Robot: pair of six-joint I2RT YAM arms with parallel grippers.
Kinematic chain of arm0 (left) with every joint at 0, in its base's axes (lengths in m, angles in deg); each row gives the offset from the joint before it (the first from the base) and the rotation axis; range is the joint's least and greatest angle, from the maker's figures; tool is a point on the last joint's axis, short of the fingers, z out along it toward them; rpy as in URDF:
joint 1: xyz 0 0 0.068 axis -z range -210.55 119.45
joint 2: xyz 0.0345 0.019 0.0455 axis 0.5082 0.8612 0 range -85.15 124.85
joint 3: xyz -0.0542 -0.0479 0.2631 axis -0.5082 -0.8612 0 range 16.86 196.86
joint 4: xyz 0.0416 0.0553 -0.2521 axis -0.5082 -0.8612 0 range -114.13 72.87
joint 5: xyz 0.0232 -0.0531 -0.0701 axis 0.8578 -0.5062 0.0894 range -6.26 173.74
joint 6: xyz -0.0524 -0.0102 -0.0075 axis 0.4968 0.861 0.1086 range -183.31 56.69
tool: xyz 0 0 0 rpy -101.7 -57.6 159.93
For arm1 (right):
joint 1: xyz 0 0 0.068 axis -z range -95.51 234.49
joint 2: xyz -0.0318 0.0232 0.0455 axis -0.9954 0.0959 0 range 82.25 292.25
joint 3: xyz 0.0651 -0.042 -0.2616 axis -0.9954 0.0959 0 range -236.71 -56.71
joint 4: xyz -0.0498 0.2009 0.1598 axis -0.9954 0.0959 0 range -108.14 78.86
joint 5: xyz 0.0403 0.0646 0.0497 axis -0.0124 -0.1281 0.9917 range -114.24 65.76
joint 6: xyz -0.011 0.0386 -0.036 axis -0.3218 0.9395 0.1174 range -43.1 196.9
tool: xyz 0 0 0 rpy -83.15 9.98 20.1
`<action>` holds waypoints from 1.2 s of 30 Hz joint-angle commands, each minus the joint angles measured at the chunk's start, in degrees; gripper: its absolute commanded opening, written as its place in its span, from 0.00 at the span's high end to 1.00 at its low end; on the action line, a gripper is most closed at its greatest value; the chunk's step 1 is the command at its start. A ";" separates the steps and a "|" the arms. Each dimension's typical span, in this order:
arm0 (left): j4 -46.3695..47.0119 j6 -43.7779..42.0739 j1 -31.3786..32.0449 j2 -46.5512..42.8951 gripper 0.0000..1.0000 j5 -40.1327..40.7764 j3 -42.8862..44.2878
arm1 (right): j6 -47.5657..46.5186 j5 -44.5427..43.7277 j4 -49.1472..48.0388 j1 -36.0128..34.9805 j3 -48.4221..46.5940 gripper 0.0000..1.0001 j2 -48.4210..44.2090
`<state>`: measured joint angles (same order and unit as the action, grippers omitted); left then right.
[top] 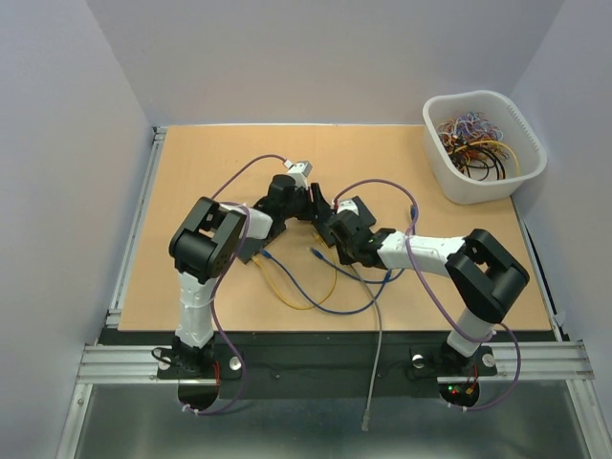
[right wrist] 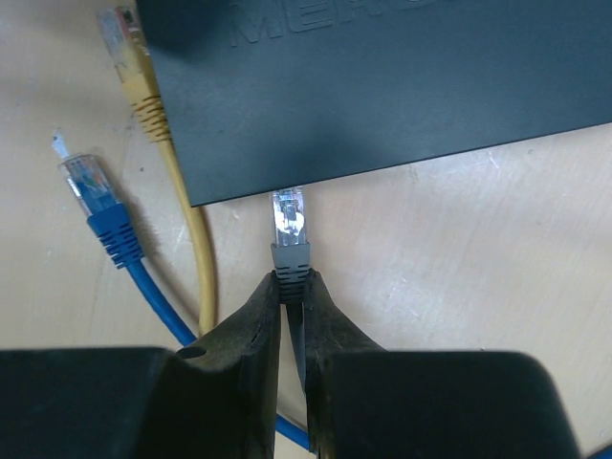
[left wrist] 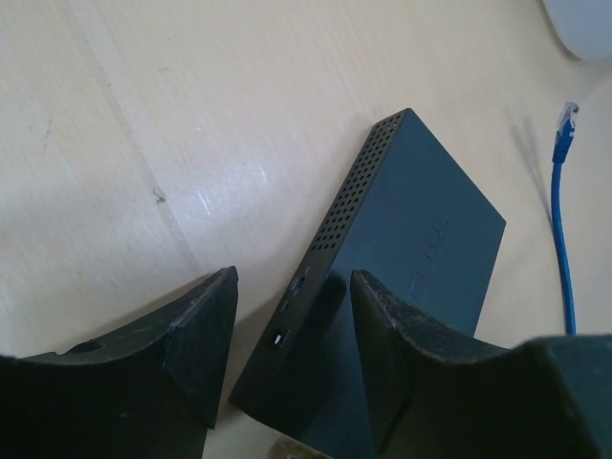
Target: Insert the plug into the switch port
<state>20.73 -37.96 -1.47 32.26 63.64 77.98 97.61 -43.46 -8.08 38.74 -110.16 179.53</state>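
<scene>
The switch [left wrist: 421, 229] is a flat dark box lying on the wooden table, with its ports on the side facing the right arm. My left gripper [left wrist: 295, 277] stands open astride its near corner. One finger [left wrist: 402, 354] is over the top and the other finger [left wrist: 191, 344] stands clear of the side. In the right wrist view the switch [right wrist: 382, 86] fills the top. My right gripper [right wrist: 292, 282] is shut on the grey boot of the plug [right wrist: 290, 225], whose clear tip meets the switch's lower edge. From above, both grippers [top: 308, 203] [top: 328, 222] meet mid-table and hide the switch.
A loose blue plug [right wrist: 81, 177] and a yellow plug [right wrist: 124, 38] lie left of the held one, their cables [top: 316, 296] looping toward the near edge. The grey cable [top: 375, 335] trails off the front. A white bin [top: 478, 186] of cables stands at the back right.
</scene>
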 commanded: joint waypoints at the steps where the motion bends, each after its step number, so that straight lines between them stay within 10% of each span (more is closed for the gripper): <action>1: 0.19 -1.52 0.71 0.19 0.39 -1.35 2.16 | -0.23 2.61 -2.15 0.05 -2.97 1.00 0.46; 36: 1.42 -2.40 4.41 -3.32 0.44 -2.67 -6.81 | -10.07 0.50 0.39 -2.14 -10.71 1.00 2.83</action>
<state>26.79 -39.84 0.24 31.32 64.56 73.26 92.01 -43.98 -1.00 38.06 -117.46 184.14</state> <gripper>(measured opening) 0.570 0.142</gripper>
